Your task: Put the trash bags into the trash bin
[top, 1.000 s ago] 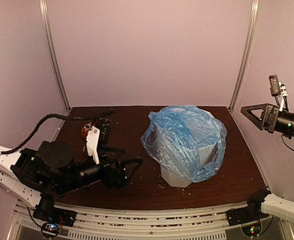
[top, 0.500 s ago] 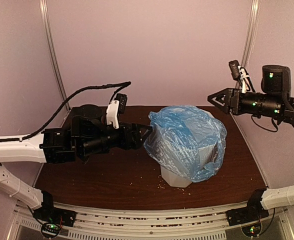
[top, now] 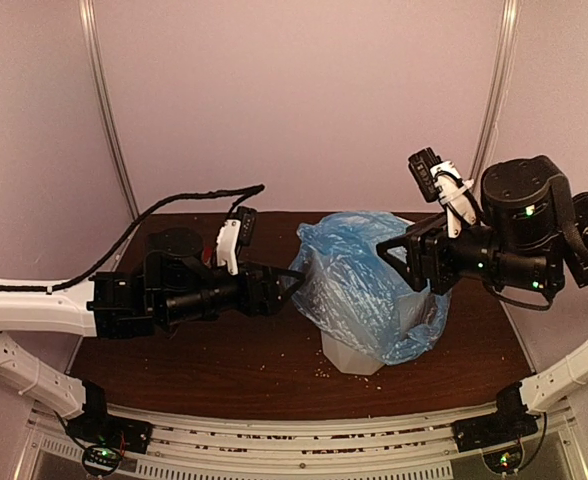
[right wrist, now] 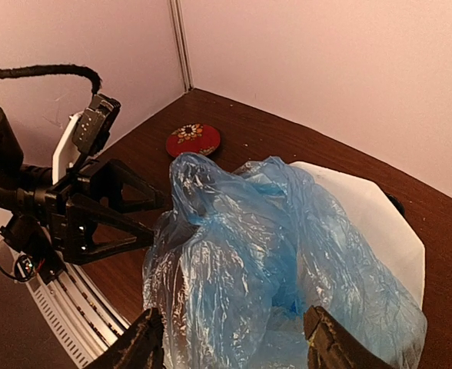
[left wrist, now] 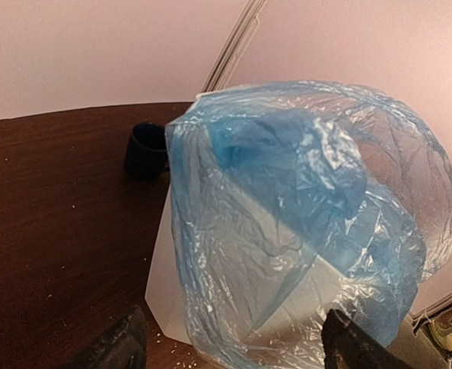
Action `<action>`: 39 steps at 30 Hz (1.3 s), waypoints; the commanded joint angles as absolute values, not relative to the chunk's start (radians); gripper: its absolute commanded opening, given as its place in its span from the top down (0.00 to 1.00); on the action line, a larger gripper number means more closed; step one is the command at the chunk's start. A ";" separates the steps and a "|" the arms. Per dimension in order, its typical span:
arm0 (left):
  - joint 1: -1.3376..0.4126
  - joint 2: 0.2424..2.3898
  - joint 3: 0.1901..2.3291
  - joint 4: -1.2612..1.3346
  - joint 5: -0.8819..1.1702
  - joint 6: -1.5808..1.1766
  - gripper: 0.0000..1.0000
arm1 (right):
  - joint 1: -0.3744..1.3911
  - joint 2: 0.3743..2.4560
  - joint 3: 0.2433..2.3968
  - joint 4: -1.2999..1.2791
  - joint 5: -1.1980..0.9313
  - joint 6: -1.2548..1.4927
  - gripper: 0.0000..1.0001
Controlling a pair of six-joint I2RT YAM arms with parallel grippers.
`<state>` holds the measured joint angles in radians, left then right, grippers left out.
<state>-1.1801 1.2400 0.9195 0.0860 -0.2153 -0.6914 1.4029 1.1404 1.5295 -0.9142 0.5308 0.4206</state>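
The trash bin (top: 359, 355) is standing upright, the trash bag (top: 359, 275) draping loosely over its top. The left gripper (top: 296, 280) is hovering just left of the bin and the right gripper (top: 386, 255) above its right side, both gaping wide, gripping nothing. A dark mug (left wrist: 145, 150) is sitting behind the bin.

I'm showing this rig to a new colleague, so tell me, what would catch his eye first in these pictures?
First, the wrinkly blue bag billowing over the top of the white bin at the centre. Then the left gripper and right gripper, both open, pointing at the bag from either side. Smaller sights are a dark mug behind the bin and a red disc near the far left corner.
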 commanded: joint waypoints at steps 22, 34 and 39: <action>-1.181 1.323 0.928 0.240 -0.177 -0.740 0.63 | 1.422 1.259 1.674 -1.327 0.879 0.622 0.52; -1.182 1.308 0.911 0.262 -0.156 -0.748 0.74 | 1.361 1.168 1.592 -1.128 0.665 0.500 0.52; -1.182 1.306 0.915 0.261 -0.155 -0.738 0.76 | 1.367 1.249 1.583 -1.187 0.643 0.482 0.45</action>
<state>-1.1801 1.3262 0.9180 0.2108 -0.1673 -0.7437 1.3590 1.1870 1.5944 -1.1591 0.6727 0.5041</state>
